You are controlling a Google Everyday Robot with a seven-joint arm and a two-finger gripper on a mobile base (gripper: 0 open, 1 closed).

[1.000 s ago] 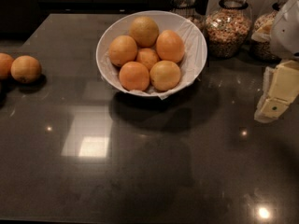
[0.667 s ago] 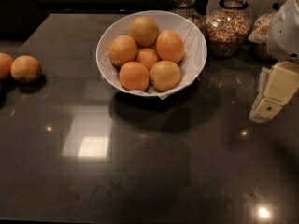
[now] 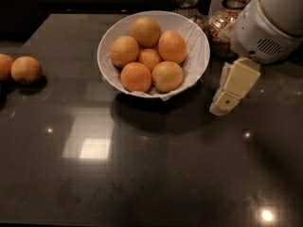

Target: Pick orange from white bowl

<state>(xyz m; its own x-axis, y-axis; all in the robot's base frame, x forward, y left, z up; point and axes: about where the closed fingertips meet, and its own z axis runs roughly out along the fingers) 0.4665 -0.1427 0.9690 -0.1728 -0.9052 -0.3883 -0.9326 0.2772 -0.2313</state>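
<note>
The white bowl with a crinkled paper liner stands at the back middle of the dark table and holds several oranges. The palest, most yellowish orange lies at the bowl's far side. Another pale one lies at the near right. The others are deeper orange. My gripper, cream-coloured under a white wrist housing, hangs just right of the bowl, a little lower than its rim in the picture. It holds nothing that I can see.
Two more oranges lie at the table's left edge. Glass jars stand behind the bowl at the back right, partly hidden by my arm. The dark glossy table stretches toward the front.
My gripper has moved left, closer to the right side of the bowl, and more of the arm has come into view. The bowl and the oranges have not moved.
</note>
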